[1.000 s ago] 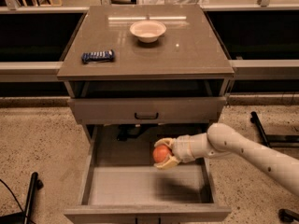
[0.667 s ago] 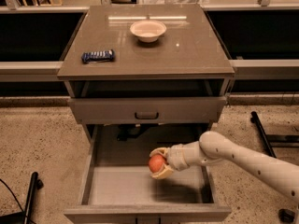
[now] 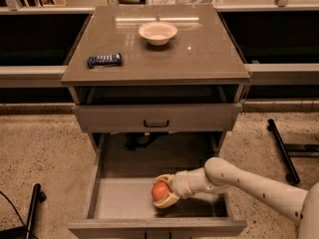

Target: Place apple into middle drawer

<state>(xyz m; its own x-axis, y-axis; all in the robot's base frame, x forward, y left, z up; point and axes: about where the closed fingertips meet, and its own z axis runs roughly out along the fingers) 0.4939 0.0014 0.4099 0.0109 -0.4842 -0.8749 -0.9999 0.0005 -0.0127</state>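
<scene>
The orange-red apple (image 3: 159,191) sits between my gripper's cream fingers, low inside the open middle drawer (image 3: 119,203), near the middle of its flat grey tray. My gripper (image 3: 165,191) is shut on the apple, reaching in from the right on the white arm (image 3: 249,182). I cannot tell whether the apple touches the drawer bottom. The drawer is pulled far out from the cabinet.
A white bowl (image 3: 157,33) and a dark blue wrapped snack (image 3: 104,59) lie on the cabinet top (image 3: 199,59). The shut top drawer front with a black handle (image 3: 156,123) is above. Black stand legs (image 3: 281,148) lie on the floor at right.
My gripper has moved the apple down and to the left, deeper into the open drawer toward its front.
</scene>
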